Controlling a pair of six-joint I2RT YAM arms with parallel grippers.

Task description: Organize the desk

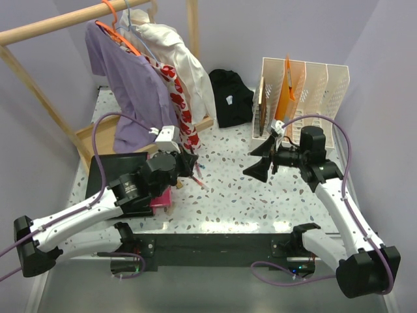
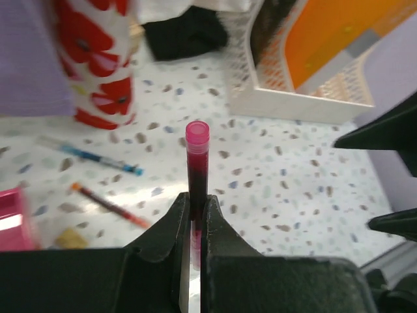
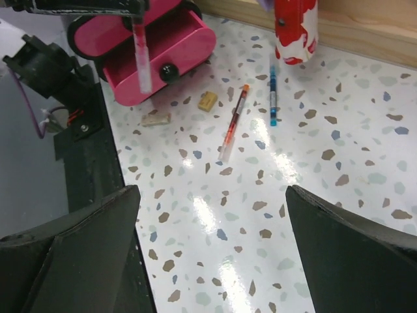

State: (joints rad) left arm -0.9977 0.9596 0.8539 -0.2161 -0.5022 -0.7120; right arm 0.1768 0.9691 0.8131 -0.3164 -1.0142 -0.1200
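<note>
The white terrazzo desk point(image 1: 234, 195) carries loose stationery. My left gripper point(image 1: 189, 167) is shut on a pink-capped pen point(image 2: 197, 156) and holds it above the desk; the pen also shows in the right wrist view point(image 3: 141, 57). A pink drawer box point(image 1: 161, 199) sits under my left arm, its drawer open point(image 3: 163, 49). An orange-red pen point(image 3: 233, 124) and a blue pen point(image 3: 273, 98) lie side by side on the desk. Two small erasers point(image 3: 208, 100) point(image 3: 155, 119) lie near the box. My right gripper point(image 1: 260, 160) is open wide and empty above the desk's middle point(image 3: 212, 248).
A white file organizer point(image 1: 306, 91) with an orange folder point(image 1: 290, 88) stands at the back right. A black cloth point(image 1: 231, 98) lies behind. Shirts hang from a wooden rack point(image 1: 140, 78) at the back left. A black pad point(image 1: 112, 175) lies at the left.
</note>
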